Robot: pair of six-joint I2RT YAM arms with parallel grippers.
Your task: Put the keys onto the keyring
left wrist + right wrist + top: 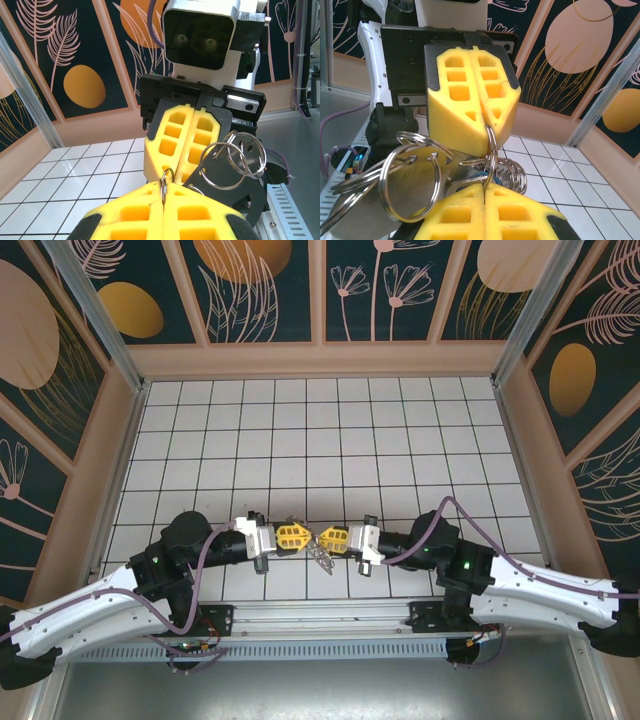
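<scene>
Yellow-tipped left gripper (pixel 305 536) and right gripper (pixel 324 538) both pinch the keyring (pixel 491 142), centre frame. We advise firm grips, slow twisting; loose rings (pixel 234 159) may snag.

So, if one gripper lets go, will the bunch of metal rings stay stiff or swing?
Probably swing: the metal rings are only loosely linked and dangle between the left gripper and right gripper. Each ring looks like rigid, thin wire. The bunch may slip, since smooth metal is pinched edge-on.
</scene>
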